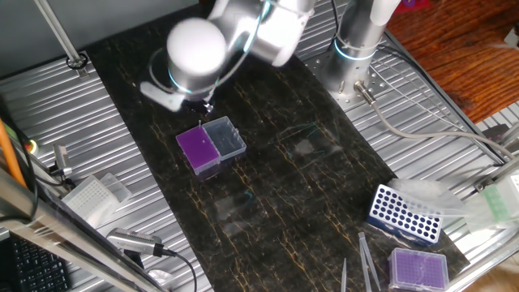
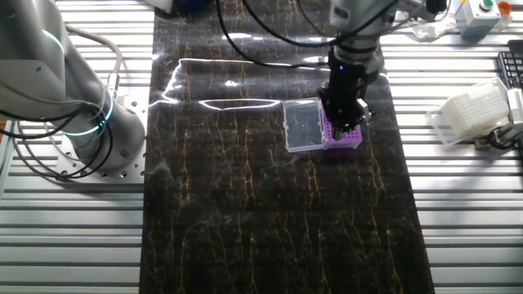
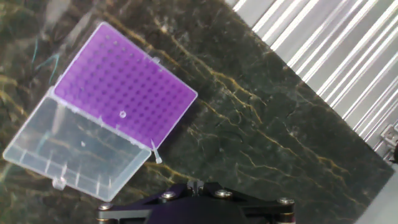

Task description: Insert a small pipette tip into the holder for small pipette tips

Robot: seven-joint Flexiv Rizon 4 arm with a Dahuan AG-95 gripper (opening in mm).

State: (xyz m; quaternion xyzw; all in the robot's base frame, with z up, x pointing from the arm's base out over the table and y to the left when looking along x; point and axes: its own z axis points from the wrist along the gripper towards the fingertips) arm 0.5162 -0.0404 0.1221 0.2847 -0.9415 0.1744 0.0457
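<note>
So standing here watching, the whole thing comes down to where the purple box sits relative to the fingers. In the hand view the clear lid (image 3: 78, 149) is furthest off to the left, flopped open flat on the dark mat (image 3: 267, 130), hinged to the purple box (image 3: 124, 93), which lies up and to the left of the fingers rather than dead under them. The grid's long side runs on a slant, upper left to lower right, so the hole rows are skewed to the hand, not square with it.

There's a tiny white sliver that I take to be the pipette tip (image 3: 155, 152), right at the near edge of the grid, standing up from the corner of the box, apart from the gripper. It's thin and blurry, so I can't swear whether its point is in a hole, on the rim, or just hanging over the edge. One hole (image 3: 122, 114) further in looks like it already has something in it.

From one fixed view the gripper (image 1: 207, 105) hangs just above the far side of the box; from the other it sits right over the purple part.

Fingers look closed, but not on that tip, though the pads themselves are hidden.

My guess: it needs a small nudge inward over the grid.
</note>
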